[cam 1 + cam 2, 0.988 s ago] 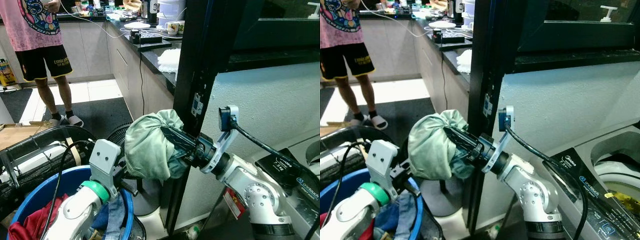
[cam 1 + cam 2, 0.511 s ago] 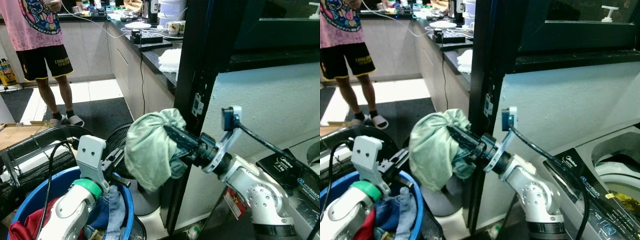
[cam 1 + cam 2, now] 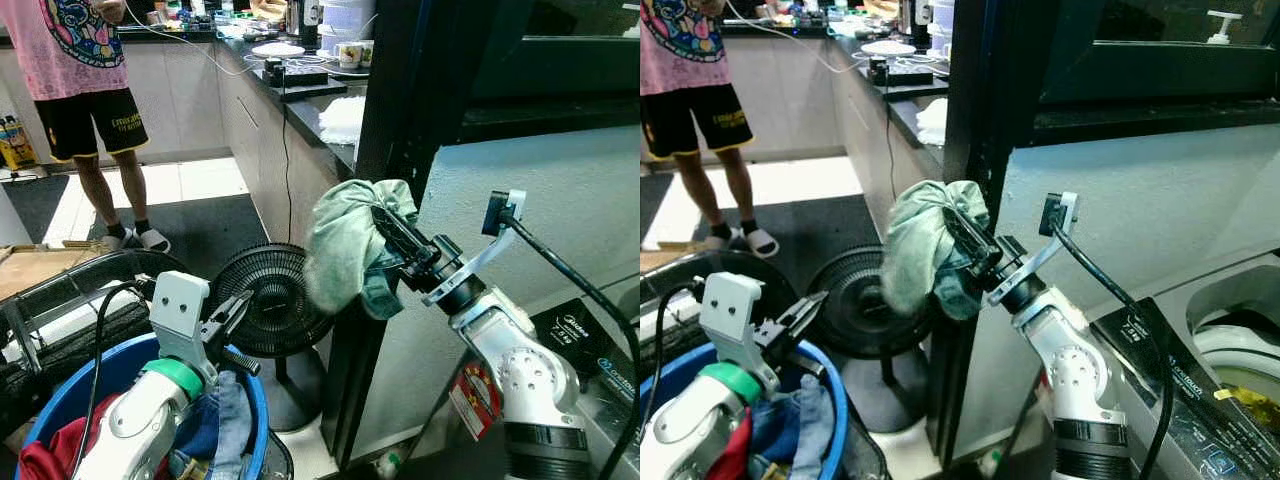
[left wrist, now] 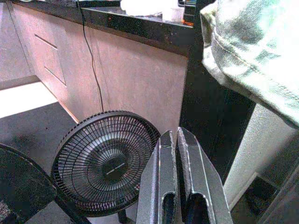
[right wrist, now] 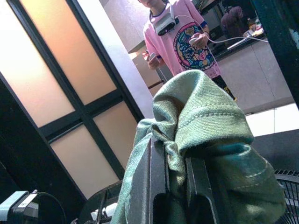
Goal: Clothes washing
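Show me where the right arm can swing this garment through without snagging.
Free: the space above the washer lid, between wall and right end effector holding the garment. Also bare floor between person and fan. Crowded: the fan below, the black post beside it, the left end effector over the full basket.

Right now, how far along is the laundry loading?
Done: some laundry already lies in the washer drum. In hand: the right hand is shut on a green garment, held up beside the dark door frame. Left: more clothes sit in the blue basket, where the left hand hovers, shut and empty.
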